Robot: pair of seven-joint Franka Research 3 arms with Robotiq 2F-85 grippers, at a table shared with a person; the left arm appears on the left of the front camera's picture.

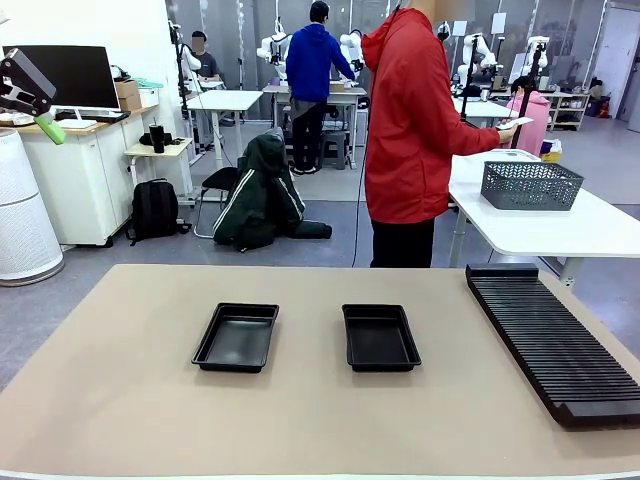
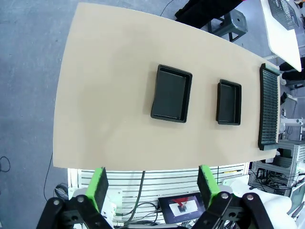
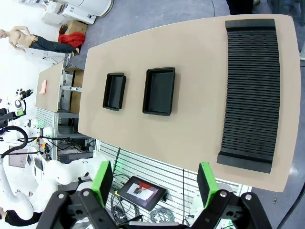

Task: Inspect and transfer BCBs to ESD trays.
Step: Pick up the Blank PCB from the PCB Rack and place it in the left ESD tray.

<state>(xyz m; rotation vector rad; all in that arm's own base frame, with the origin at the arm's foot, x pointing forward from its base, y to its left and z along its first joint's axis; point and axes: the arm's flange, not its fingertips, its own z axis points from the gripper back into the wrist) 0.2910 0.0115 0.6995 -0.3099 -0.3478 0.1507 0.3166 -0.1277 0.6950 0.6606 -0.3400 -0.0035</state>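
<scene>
Left pincer [image 2: 153, 185] is spread and pinches nothing, high over the near edge of the desk [image 2: 105, 105]. Right pincer [image 3: 155, 182] is likewise spread and bare. Ahead of the left pincer lie the near tray [image 2: 171, 94] and the far tray [image 2: 229, 102], both empty, with bare tan desk all round them. The rack [image 3: 250, 90] lies along the edge nearest the right pincer. The print on the screen [image 3: 140, 190] just ahead of that pincer is too small to read. Far across the desk, a person [image 1: 410, 130] holds a thin pale board [image 1: 517, 122] near a mesh basket [image 1: 530, 185].
</scene>
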